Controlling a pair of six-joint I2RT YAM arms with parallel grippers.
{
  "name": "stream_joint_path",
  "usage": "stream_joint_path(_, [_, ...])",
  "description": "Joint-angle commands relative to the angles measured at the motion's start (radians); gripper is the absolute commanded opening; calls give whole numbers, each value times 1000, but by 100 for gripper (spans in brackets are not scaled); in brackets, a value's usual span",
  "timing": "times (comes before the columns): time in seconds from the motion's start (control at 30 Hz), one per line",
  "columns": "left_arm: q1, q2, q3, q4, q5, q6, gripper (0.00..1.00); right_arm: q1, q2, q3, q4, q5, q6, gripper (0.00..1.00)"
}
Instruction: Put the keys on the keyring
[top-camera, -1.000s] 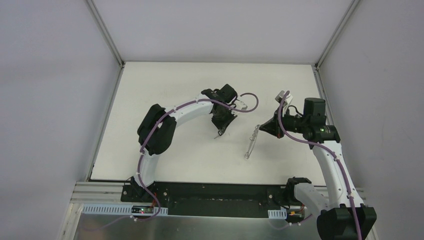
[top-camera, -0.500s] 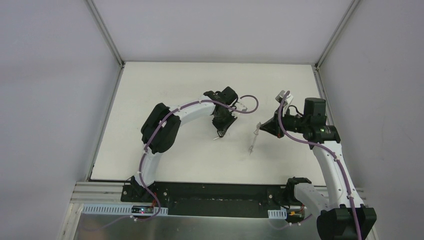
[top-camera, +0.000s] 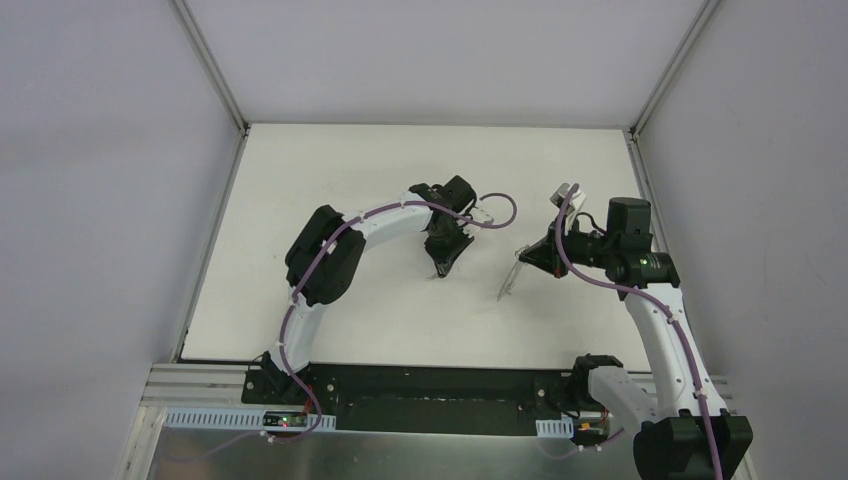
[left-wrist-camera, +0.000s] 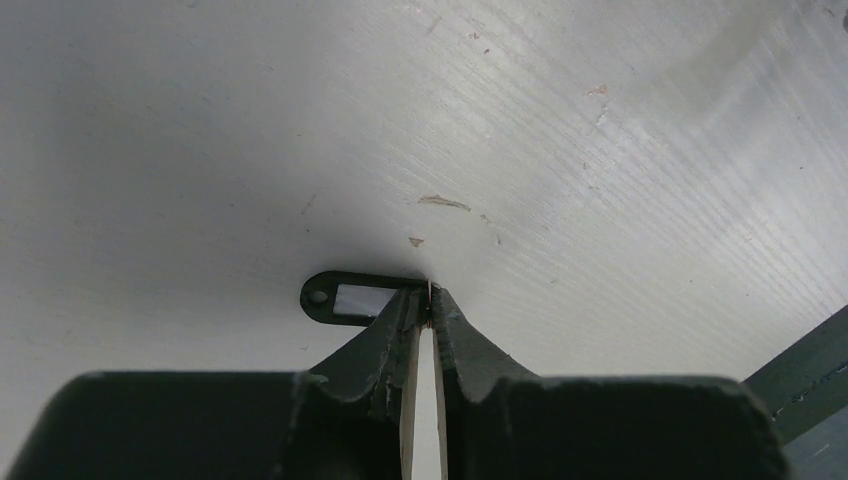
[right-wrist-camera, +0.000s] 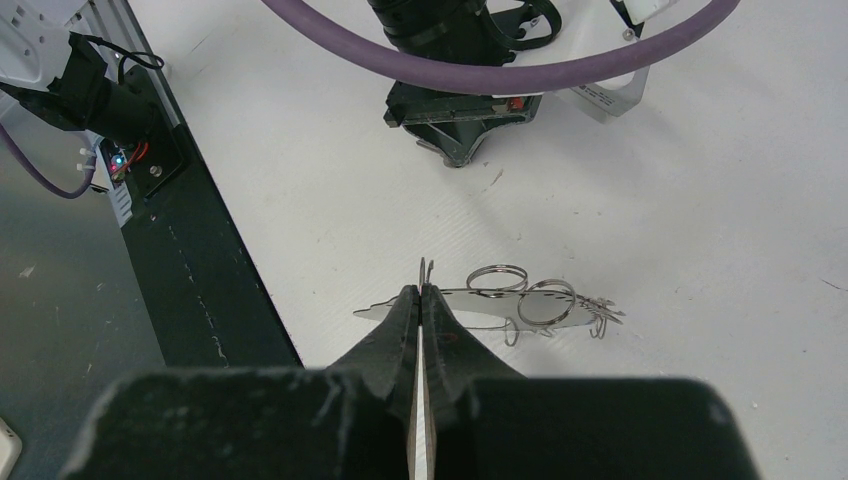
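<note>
The work surface is a white table (top-camera: 330, 180) with a fine ribbed grain and a few small chips, enclosed by plain grey walls on aluminium frame posts. The overhead view shows both arms reaching toward the table centre, their tools near each other but apart. It resolves the keyring (top-camera: 508, 281) only as a thin slanted sliver hanging below the right gripper (right-wrist-camera: 421, 292). The right wrist view adds the detail: the dark tapered fingers are pressed fully together on the thin grey wire. The loop is seen nearly edge-on, extending to the right well above the table, with small silvery split rings (right-wrist-camera: 497, 277) strung along it. The same view shows a purple cable (right-wrist-camera: 520, 75) arching across the top and a black base rail (right-wrist-camera: 215, 290) at the left carrying small red and blue lights. Only the left wrist view shows the key (left-wrist-camera: 345, 298) clearly. It lies flat on the table, a black oval tag carrying a small round hole and a pale rectangular window. The left gripper (left-wrist-camera: 428, 300) stands with its tips at the key's right end, the jaws parted by a narrow slit. A pale sliver sits between the tips, possibly part of the tag, so it cannot be told whether the key is clamped.
</note>
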Motion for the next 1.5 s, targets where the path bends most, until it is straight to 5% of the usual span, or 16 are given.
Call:
stream_joint_path(0.0, [-2, -17, 11, -12, -2, -5, 11, -6, -21, -7, 38, -22, -22, 0])
stream_joint_path(1.47, [1, -58, -10, 5, 0, 7, 17, -17, -17, -18, 50, -30, -16, 0])
